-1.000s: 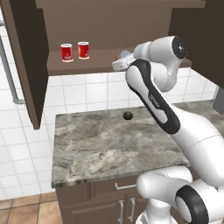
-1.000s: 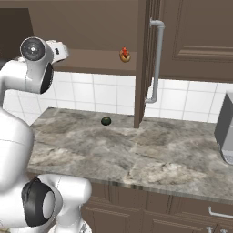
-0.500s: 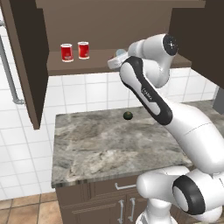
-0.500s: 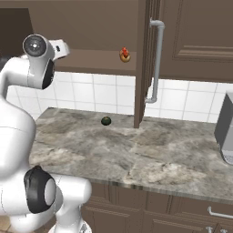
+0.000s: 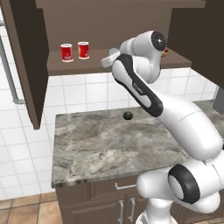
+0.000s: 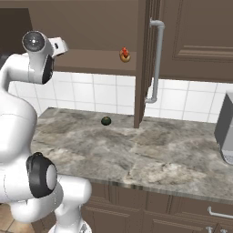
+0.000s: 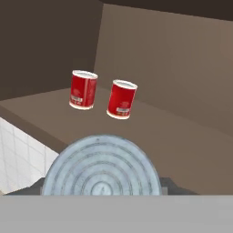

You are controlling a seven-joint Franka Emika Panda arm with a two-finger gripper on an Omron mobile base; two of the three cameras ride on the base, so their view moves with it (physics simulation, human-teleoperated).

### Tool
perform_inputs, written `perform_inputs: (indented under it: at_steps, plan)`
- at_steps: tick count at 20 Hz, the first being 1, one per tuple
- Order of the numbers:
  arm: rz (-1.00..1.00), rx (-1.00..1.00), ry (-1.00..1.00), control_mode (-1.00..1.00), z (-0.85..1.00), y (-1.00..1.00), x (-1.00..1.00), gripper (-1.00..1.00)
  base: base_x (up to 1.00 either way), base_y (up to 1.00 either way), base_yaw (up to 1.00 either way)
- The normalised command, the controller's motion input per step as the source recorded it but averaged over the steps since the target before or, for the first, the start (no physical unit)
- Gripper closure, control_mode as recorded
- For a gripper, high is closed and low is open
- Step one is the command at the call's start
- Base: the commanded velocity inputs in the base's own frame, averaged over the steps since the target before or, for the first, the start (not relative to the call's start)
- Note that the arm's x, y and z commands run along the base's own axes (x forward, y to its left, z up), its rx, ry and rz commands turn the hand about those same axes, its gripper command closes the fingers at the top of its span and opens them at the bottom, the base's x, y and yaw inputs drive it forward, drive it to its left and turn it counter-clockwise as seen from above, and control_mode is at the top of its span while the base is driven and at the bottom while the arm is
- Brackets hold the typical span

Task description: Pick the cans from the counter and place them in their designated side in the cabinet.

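Swung leftward along the cabinet [image 5: 26,65] shelf since a second ago, pincer [image 5: 109,59] clenched on a blue-grey-topped can [image 7: 102,166] at shelf height, short of the two red cans [image 5: 75,51]. Red pair upright on the shelf's left part, close together but apart (tilted in the hand view only by the camera's roll). Dark green fruit [image 6: 106,120] alone on the desk [image 5: 105,148].

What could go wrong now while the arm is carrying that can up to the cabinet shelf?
The held can is close to the shelf edge, so set down too early it could tip off onto the counter. Pushed too far left, it might knock over the two red cans already standing there. The gripper could also bump the shelf board.
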Motion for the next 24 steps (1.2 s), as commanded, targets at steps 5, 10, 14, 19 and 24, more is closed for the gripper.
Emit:
perform_inputs:
  at_steps: [5, 10, 14, 19, 24]
  plan:
    - [0.00, -0.04, 0.02, -1.00, -0.05, 0.21, 0.32, 1.00, 0.00, 0.00, 0.00]
    - [0.00, -0.03, 0.03, -1.00, -0.07, 0.14, 0.31, 1.00, 0.00, 0.00, 0.00]
    - [0.00, -0.03, 0.03, -1.00, -0.10, 0.07, 0.30, 1.00, 0.00, 0.00, 0.00]
    - [0.00, -0.04, 0.04, -1.00, -0.15, 0.05, 0.28, 1.00, 0.00, 0.00, 0.00]
    - [0.00, -0.03, 0.04, -1.00, -0.14, 0.07, 0.32, 1.00, 0.00, 0.00, 0.00]
